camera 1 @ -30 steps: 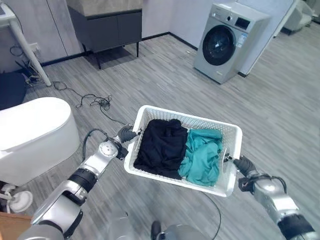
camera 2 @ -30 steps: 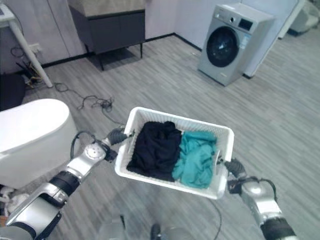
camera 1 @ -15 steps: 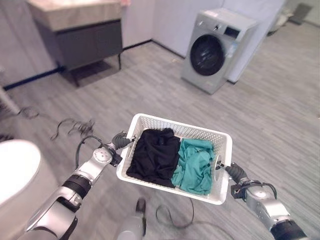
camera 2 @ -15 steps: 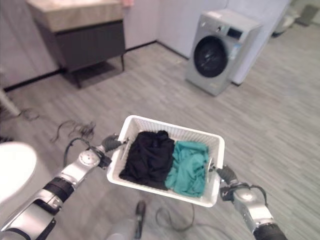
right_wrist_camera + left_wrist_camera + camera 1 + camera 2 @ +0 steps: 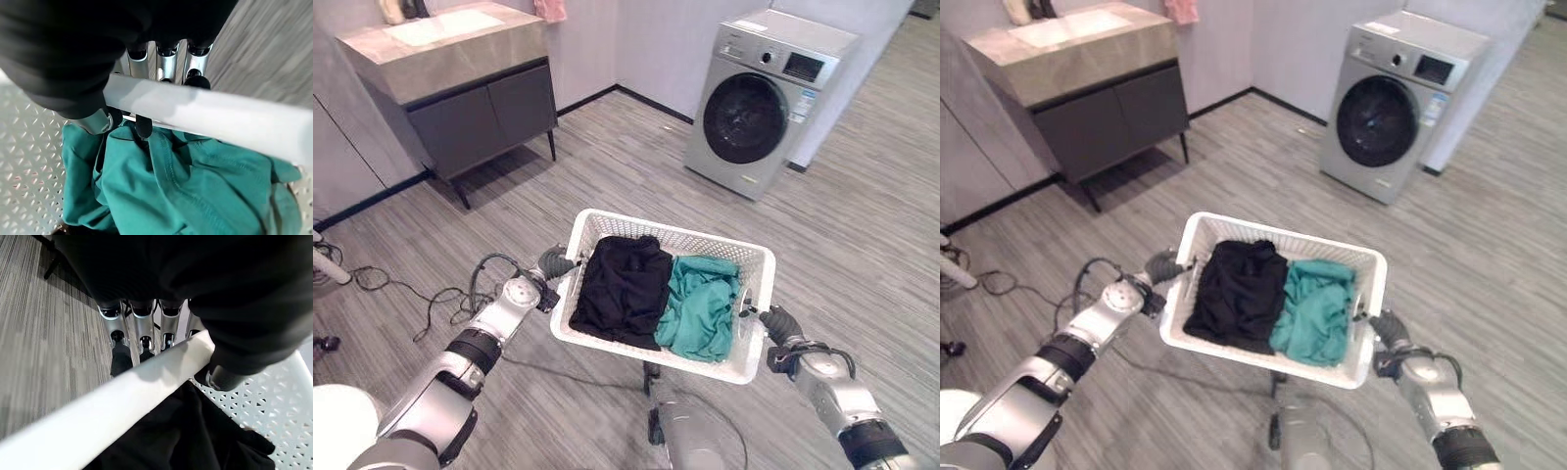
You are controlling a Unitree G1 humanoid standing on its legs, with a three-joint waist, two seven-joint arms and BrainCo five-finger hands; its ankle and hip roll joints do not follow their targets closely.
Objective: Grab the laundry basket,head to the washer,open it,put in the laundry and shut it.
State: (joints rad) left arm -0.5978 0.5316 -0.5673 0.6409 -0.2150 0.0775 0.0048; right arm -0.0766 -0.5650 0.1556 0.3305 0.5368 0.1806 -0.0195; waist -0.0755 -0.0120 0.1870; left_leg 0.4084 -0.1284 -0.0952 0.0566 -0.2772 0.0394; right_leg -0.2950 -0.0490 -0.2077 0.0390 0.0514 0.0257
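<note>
I carry a white perforated laundry basket [image 5: 677, 233] off the floor between both hands. Inside lie a black garment [image 5: 622, 286] on the left side and a teal garment [image 5: 700, 305] on the right. My left hand [image 5: 554, 263] is shut on the basket's left rim [image 5: 122, 404], fingers [image 5: 142, 328] curled under it and thumb over. My right hand [image 5: 774, 324] is shut on the right rim [image 5: 205, 117] in the same way, just above the teal garment [image 5: 186, 186]. The grey front-loading washer [image 5: 764, 98] stands ahead to the right, its round dark door [image 5: 739, 118] closed.
A dark vanity cabinet [image 5: 475, 103] with a stone top and basin stands against the wall at the back left. Loose black cables [image 5: 372, 279] lie on the grey plank floor at the left. Open floor [image 5: 636, 166] stretches between the basket and the washer.
The camera has moved: the washer and cabinet now appear closer and the white tub has dropped to the lower-left corner. Both hands keep their hold on the basket.
</note>
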